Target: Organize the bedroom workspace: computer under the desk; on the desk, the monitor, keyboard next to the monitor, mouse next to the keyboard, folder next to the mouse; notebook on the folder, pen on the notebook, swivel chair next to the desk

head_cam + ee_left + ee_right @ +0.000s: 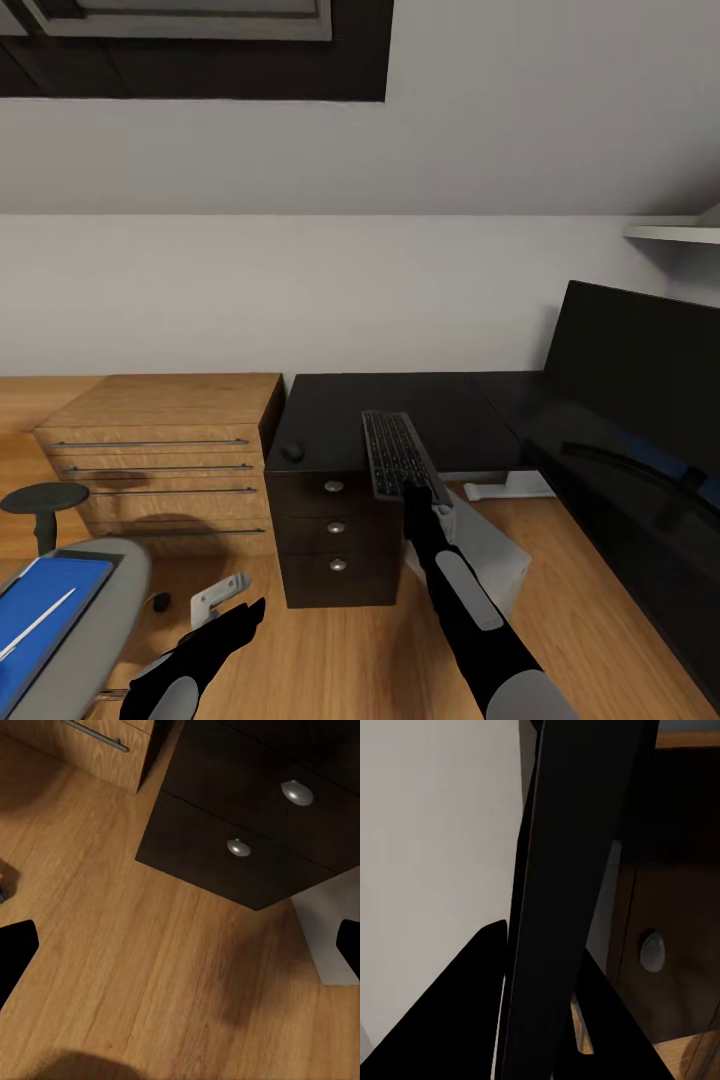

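At frame centre in the head view, the right gripper (414, 492) is clamped on the near end of the slim dark-keyed keyboard (395, 453), which lies on the black L-shaped desk (330, 410). The small dark mouse (292, 451) sits at the desk's left edge. At lower left, the left gripper (228, 622) hangs with fingers spread above the wooden floor (340, 660). The bright-blue folder (45, 610) rests on the grey swivel chair (110, 600). The wide black monitor (640, 380) stands at right.

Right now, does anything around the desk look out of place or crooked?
Yes. The keyboard lies lengthwise across the desk, its near end hanging over the front edge in the right gripper. The pen lies on the folder, on the swivel chair.
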{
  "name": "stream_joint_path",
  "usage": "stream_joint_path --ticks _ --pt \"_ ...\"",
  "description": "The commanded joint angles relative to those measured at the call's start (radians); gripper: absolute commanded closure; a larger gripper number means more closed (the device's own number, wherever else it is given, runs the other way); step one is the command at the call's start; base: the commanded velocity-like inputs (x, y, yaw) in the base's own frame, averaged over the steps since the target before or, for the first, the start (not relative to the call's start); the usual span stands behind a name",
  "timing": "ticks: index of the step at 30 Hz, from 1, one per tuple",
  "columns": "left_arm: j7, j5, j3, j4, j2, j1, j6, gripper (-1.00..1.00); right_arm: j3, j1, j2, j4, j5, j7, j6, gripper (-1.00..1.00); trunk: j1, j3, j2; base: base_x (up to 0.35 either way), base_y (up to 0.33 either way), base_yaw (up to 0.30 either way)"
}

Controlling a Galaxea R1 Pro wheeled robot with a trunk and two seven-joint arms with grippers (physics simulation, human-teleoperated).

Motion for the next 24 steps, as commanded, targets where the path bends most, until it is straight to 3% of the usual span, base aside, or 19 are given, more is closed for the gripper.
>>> stream_joint_path --ticks 1,24 --pt "0.009 0.007 -0.002 -0.001 0.001 -0.001 0.001 -1.00 0.003 0.000 0.000 0.008 -0.021 -0.032 -0.007 1.00 0.000 -0.001 0.000 0.000 0.000 0.000" --pt "0.009 0.007 -0.001 -0.001 0.001 -0.001 0.001 -1.00 0.005 -0.001 0.000 0.005 -0.021 -0.030 -0.008 1.00 0.000 -0.001 0.000 0.000 0.000 0.000"
